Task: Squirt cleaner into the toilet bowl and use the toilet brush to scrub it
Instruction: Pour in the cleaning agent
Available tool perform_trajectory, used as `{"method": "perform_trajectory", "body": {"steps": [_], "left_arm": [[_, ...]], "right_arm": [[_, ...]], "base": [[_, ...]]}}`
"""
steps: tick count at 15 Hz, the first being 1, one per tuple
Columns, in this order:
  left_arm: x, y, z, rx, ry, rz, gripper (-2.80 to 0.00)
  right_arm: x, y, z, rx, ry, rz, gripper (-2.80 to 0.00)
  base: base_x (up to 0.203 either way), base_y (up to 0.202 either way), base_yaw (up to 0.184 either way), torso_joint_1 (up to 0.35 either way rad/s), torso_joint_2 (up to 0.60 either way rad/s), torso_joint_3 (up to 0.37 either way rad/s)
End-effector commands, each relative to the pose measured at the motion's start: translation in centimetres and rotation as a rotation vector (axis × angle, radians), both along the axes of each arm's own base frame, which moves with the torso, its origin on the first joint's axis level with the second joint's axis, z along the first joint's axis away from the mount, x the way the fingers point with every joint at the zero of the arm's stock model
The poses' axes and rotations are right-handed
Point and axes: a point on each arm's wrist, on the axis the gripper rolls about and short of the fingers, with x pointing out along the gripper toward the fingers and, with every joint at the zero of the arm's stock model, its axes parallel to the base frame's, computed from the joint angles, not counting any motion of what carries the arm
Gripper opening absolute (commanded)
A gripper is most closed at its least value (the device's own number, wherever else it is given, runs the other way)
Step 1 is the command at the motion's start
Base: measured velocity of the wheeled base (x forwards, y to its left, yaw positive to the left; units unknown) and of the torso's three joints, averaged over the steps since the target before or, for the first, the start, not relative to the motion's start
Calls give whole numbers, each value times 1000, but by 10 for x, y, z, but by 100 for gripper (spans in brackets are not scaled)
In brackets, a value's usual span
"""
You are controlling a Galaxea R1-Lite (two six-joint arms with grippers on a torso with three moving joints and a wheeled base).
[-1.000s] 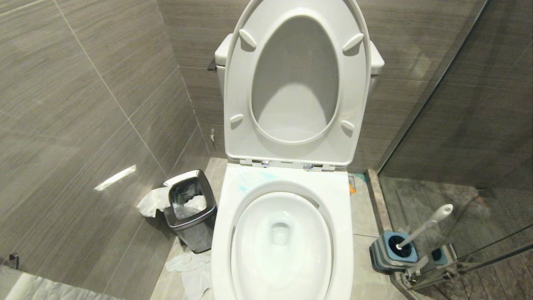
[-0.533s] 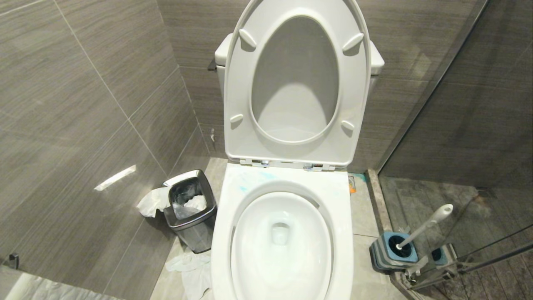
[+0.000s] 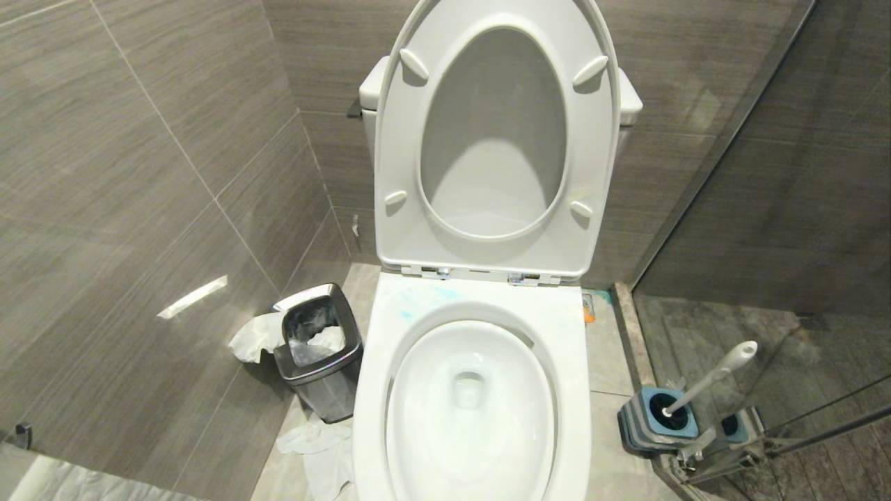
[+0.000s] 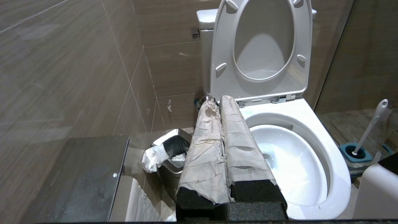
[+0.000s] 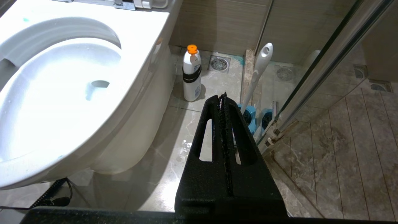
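Nearest, the right gripper (image 5: pixel 224 97) hangs low beside the toilet, its black fingers pressed together on nothing. The left gripper (image 4: pixel 217 101), wrapped in paper tape, is likewise closed and empty, poised above the near left edge of the rim.

In the head view the toilet bowl (image 3: pixel 470 410) fills the 6 o'clock area, long axis running 6 to 12, seat raised behind it. At about 4 o'clock the toilet brush (image 3: pixel 710 377) stands in its blue holder (image 3: pixel 654 419), handle leaning up toward 2 o'clock. Farther back, the cleaner bottle (image 5: pixel 191 74) stands upright on the floor just beside the pedestal, orange cap up.

Risk, as I judge it: the bottle is tall and narrow, close to the porcelain, so a skewed approach could tip it; the leaning handle near the glass partition (image 3: pixel 766 174) could also be knocked.
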Motion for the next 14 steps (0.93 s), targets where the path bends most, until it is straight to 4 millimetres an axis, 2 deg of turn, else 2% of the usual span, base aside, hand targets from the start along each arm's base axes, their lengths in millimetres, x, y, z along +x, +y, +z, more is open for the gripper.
{"method": "perform_trajectory", "body": {"steps": [1, 4, 6, 10, 14], "left_arm": [[4, 0, -5, 1, 20, 0, -280], [13, 0, -11, 18, 54, 2, -280], [29, 0, -19, 44, 73, 3, -280], [65, 0, -32, 51, -36, 7, -280], [83, 0, -45, 54, -64, 9, -280]], "right_arm": [[0, 0, 0, 0, 1, 0, -280], [0, 0, 0, 0, 1, 0, -280], [0, 0, 0, 0, 1, 0, -280], [0, 0, 0, 0, 1, 0, -280], [0, 0, 0, 0, 1, 0, -280]], "base": [[0, 0, 0, 0, 0, 0], [0, 0, 0, 0, 0, 0], [0, 0, 0, 0, 0, 0], [0, 0, 0, 0, 0, 0], [0, 0, 0, 0, 0, 0]]}}
